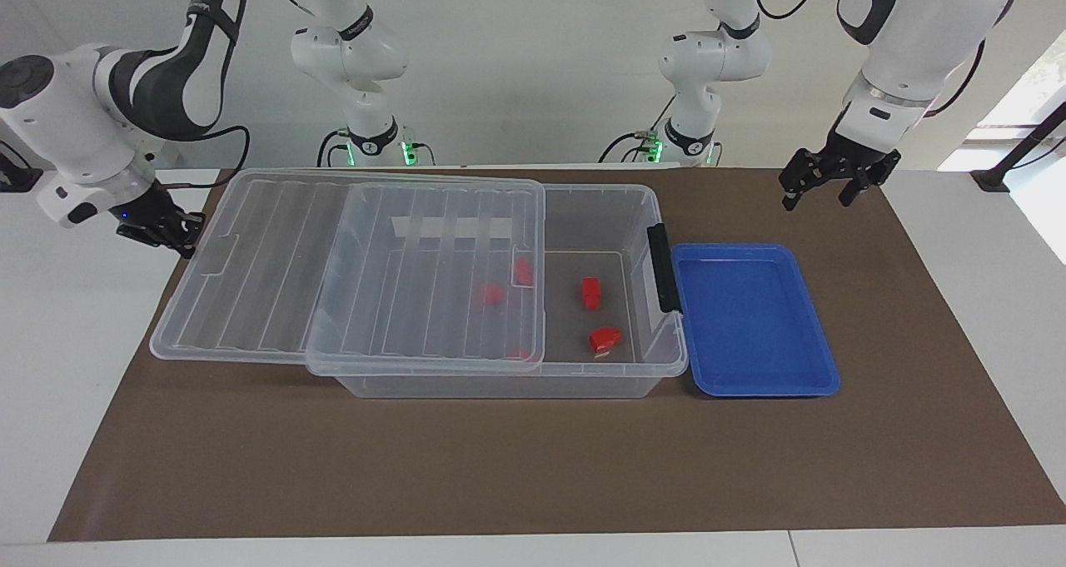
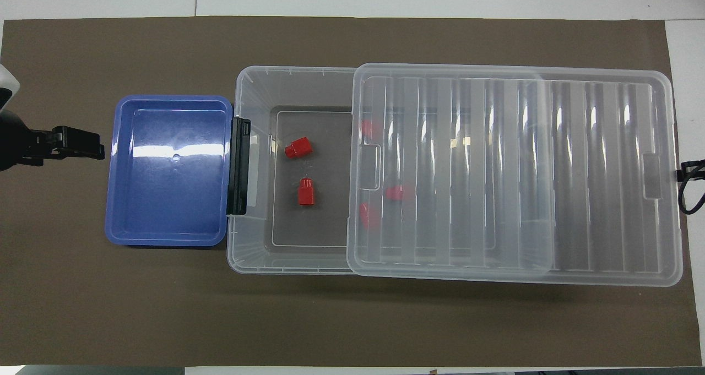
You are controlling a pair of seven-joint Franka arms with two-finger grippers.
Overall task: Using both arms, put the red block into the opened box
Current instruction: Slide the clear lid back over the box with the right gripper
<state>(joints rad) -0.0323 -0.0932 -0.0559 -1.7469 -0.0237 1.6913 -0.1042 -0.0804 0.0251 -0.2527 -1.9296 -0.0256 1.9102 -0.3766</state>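
The clear box (image 1: 618, 209) stands mid-table, its ribbed lid (image 1: 275, 276) slid toward the right arm's end so the latch end is uncovered. On the bare floor of that end lies the red block (image 1: 590, 293) (image 2: 305, 191). A lumpier red piece (image 1: 605, 340) lies beside it, and more red pieces show blurred under the lid (image 2: 512, 171). My right gripper (image 1: 173, 234) is shut and empty, right at the lid's short end edge; whether it touches is unclear. My left gripper (image 1: 818, 194) hangs open and empty, over the mat beside the blue tray.
A shallow blue tray (image 1: 754, 251) (image 2: 165, 98) with nothing in it sits against the box's black latch (image 1: 662, 267), toward the left arm's end. Brown mat (image 1: 500, 467) covers the table, bare in front of the box on the side away from the robots.
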